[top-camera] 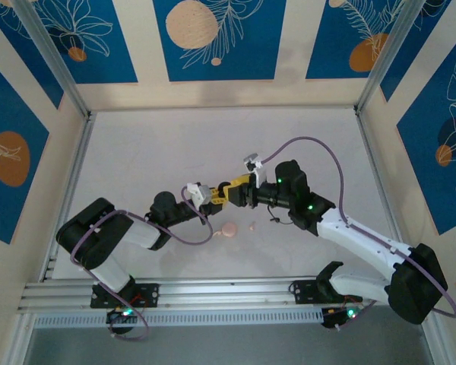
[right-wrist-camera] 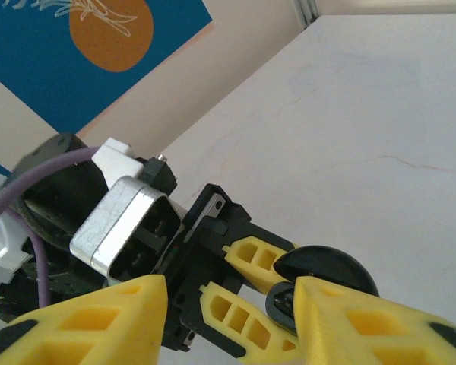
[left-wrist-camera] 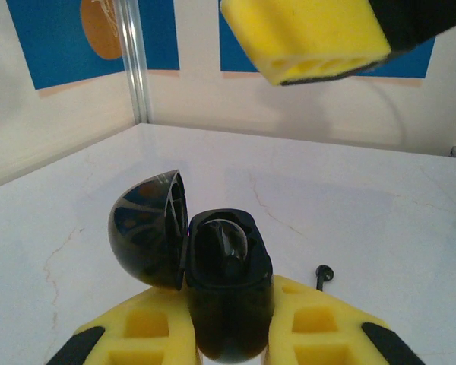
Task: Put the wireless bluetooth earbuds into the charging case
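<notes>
My left gripper (left-wrist-camera: 232, 308) is shut on the open black charging case (left-wrist-camera: 228, 266), which stands upright between the yellow fingers with its lid (left-wrist-camera: 148, 228) swung out to the left. Something glossy and dark sits in the case's well; I cannot tell whether it is an earbud. One black earbud (left-wrist-camera: 324, 274) lies on the table just right of the fingers. My right gripper (right-wrist-camera: 228, 293) is open, its jaws reaching over the left gripper's fingers (right-wrist-camera: 262, 258) and the black case (right-wrist-camera: 323, 270). From above, the left gripper (top-camera: 211, 196) and right gripper (top-camera: 237, 188) meet at mid-table.
A round pale pink case (top-camera: 228, 230) and a small pink earbud (top-camera: 252, 225) lie on the white table just in front of the grippers. A black earbud (top-camera: 273, 220) rests under the right wrist. Walls and metal frame posts (top-camera: 57, 68) close in the table.
</notes>
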Tool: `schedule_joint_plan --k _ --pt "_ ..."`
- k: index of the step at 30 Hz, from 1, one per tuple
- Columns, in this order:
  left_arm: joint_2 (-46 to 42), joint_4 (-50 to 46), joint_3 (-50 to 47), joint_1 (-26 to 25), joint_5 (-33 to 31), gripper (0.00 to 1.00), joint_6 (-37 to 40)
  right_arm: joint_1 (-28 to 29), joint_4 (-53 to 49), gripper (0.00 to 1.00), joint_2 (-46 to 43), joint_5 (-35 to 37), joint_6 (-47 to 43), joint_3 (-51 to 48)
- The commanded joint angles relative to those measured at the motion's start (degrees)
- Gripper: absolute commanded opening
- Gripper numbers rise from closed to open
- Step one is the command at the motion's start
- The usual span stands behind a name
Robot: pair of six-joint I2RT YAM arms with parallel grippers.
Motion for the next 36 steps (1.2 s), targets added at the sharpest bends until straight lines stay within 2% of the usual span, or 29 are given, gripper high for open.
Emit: schedule_joint_plan --k 1,6,10,18,24,28,36 --pt "-0.5 3.0 -0.6 -0.4 3.0 0.08 1.1 -2.2 -5.8 0.44 -1.0 -5.3 0.5 2.3" --pt "-1.1 3.0 -0.7 -0.4 9.2 0.09 2.5 -7.0 -14.8 0.42 -0.8 -8.8 -0.2 4.8" --pt "-1.4 3.0 -1.4 -0.4 10.9 0.09 3.6 -11.6 -25.9 0.42 0.1 -10.7 -1.4 8.3" --pt "-1.2 3.0 -2.2 -0.4 11.9 0.09 4.7 -20.9 -44.1 0.41 7.9 -9.4 2.5 12.2" --pt "-1.3 3.0 -2.4 -0.4 10.2 0.09 5.5 -22.4 -54.4 0.42 13.3 -3.1 3.6 12.4" --pt "-1.0 3.0 -2.4 -0.5 9.6 0.09 5.7 -22.5 -57.3 0.43 16.3 0.0 4.9 10.4" --pt "-1.4 3.0 -3.1 -0.4 8.7 0.09 5.2 -22.0 -52.9 0.48 21.1 -0.1 8.4 6.3"
